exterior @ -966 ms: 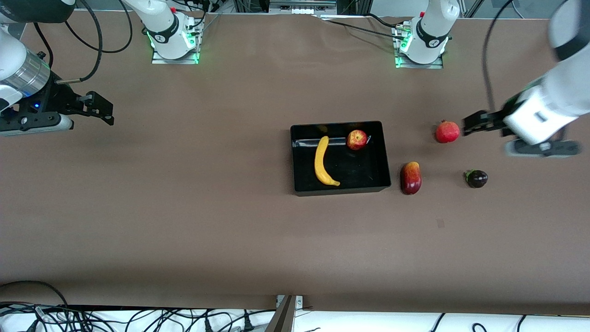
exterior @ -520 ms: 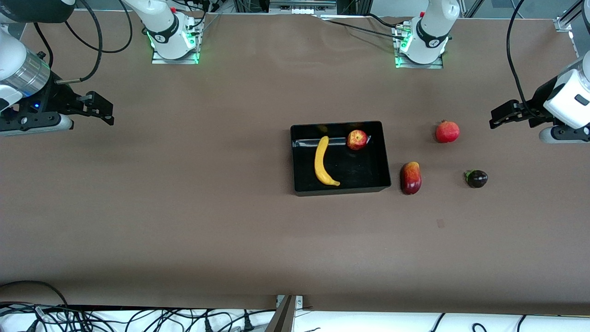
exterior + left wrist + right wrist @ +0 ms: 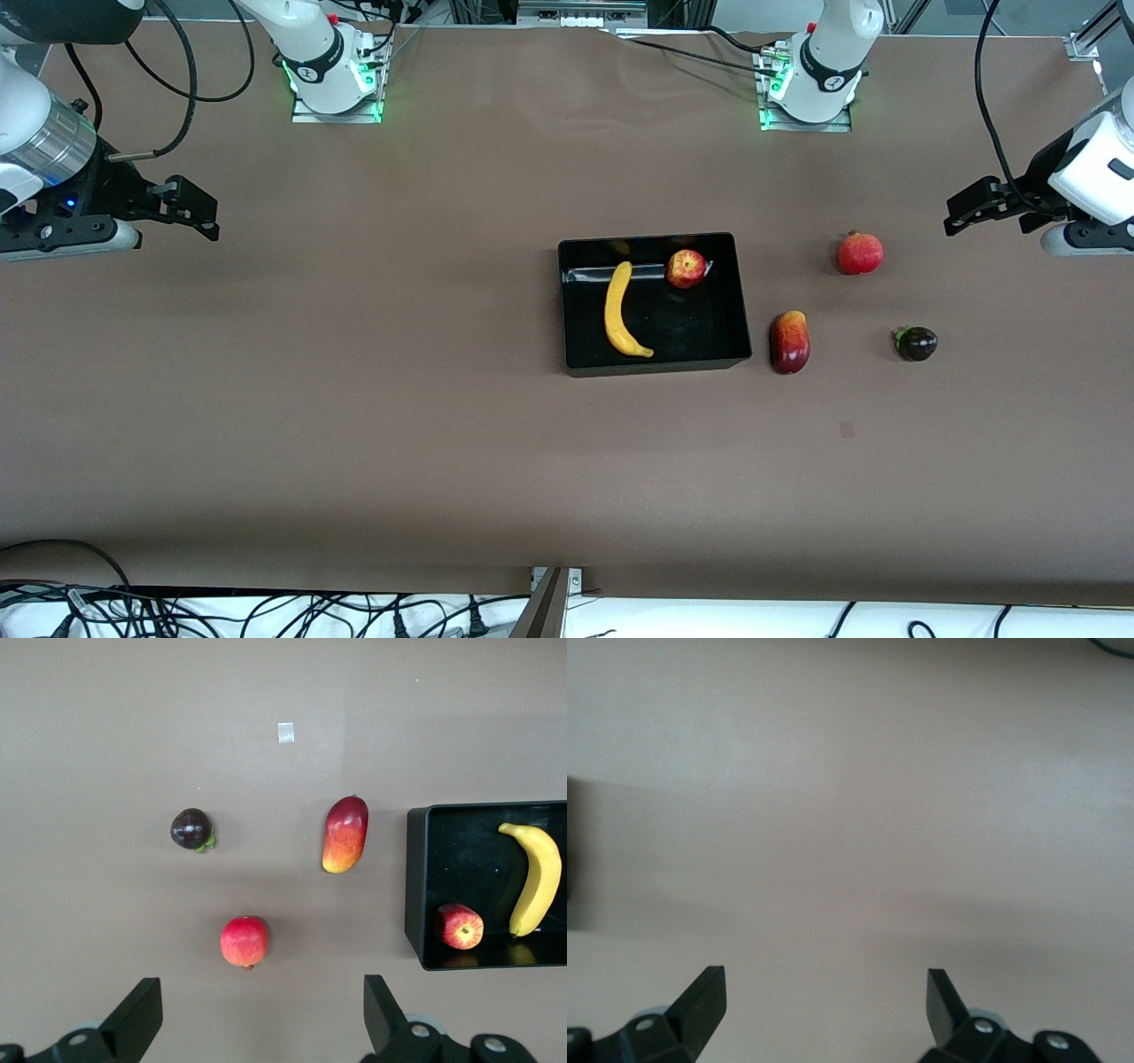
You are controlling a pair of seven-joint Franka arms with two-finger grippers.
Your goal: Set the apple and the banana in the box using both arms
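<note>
The black box (image 3: pixel 737 301) stands mid-table. The yellow banana (image 3: pixel 618 310) lies in it toward the right arm's end, and the red-yellow apple (image 3: pixel 687 268) sits in it by the wall farther from the front camera. Both also show in the left wrist view: the box (image 3: pixel 415 877), the banana (image 3: pixel 536 877) and the apple (image 3: pixel 459 926). My left gripper (image 3: pixel 961 206) is open and empty, up over the table at the left arm's end, apart from the fruit. My right gripper (image 3: pixel 193 208) is open and empty over bare table at the right arm's end.
A red pomegranate (image 3: pixel 859 253), a red-yellow mango (image 3: pixel 789 342) and a small dark fruit (image 3: pixel 916 343) lie on the brown table between the box and the left arm's end. Cables hang along the table edge nearest the front camera.
My left gripper has drawn away from the pomegranate toward the left arm's end of the table and risen. The right arm and the fruit have not moved.
</note>
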